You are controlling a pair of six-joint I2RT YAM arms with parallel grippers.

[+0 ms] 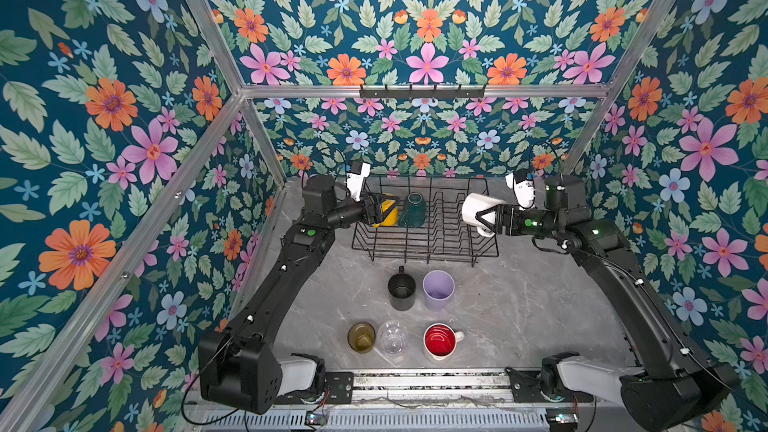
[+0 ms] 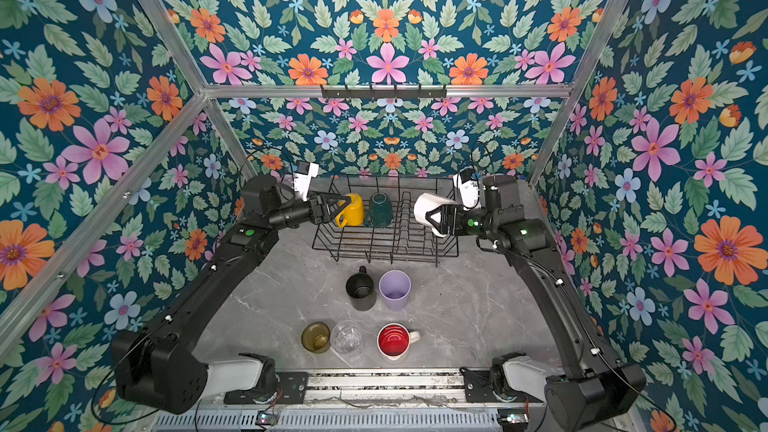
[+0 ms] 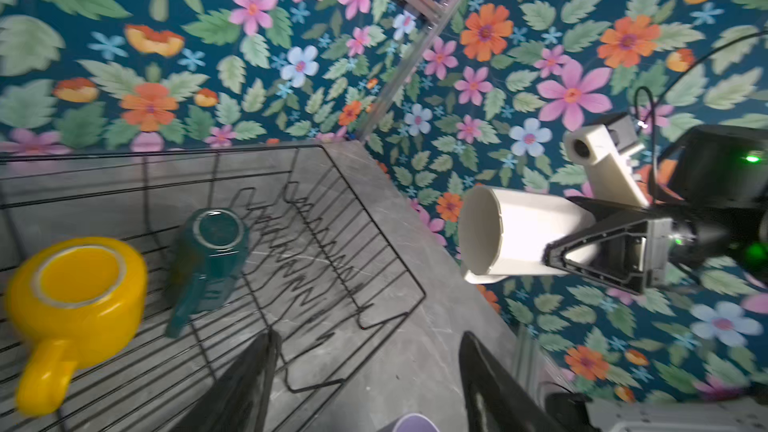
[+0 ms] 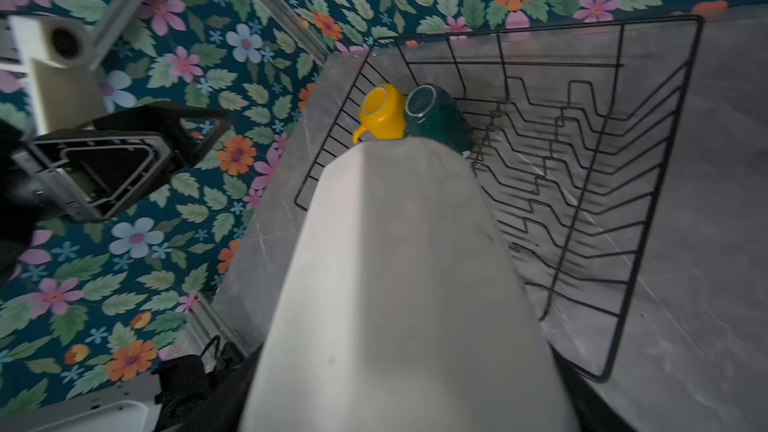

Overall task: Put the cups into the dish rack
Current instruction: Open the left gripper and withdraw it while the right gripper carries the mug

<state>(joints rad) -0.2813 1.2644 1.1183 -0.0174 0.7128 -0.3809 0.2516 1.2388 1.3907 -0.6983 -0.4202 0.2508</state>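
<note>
The black wire dish rack (image 1: 436,238) (image 2: 395,243) stands at the back of the table. A yellow mug (image 1: 390,216) (image 3: 79,284) and a teal mug (image 1: 413,209) (image 3: 212,255) sit upside down at its left end. My left gripper (image 1: 384,209) (image 3: 365,367) hangs open just beside the yellow mug, holding nothing. My right gripper (image 1: 484,218) is shut on a cream mug (image 1: 476,207) (image 4: 395,284), held on its side over the rack's right end. On the table in front stand a black mug (image 1: 402,292), lilac tumbler (image 1: 437,289), olive glass (image 1: 361,337), clear glass (image 1: 392,337) and red-inside white mug (image 1: 440,340).
A black hook rail (image 1: 422,92) hangs on the back wall high above the rack. Floral walls with aluminium posts close in the left, right and back. The arms' base rail (image 1: 415,384) runs along the table's front edge.
</note>
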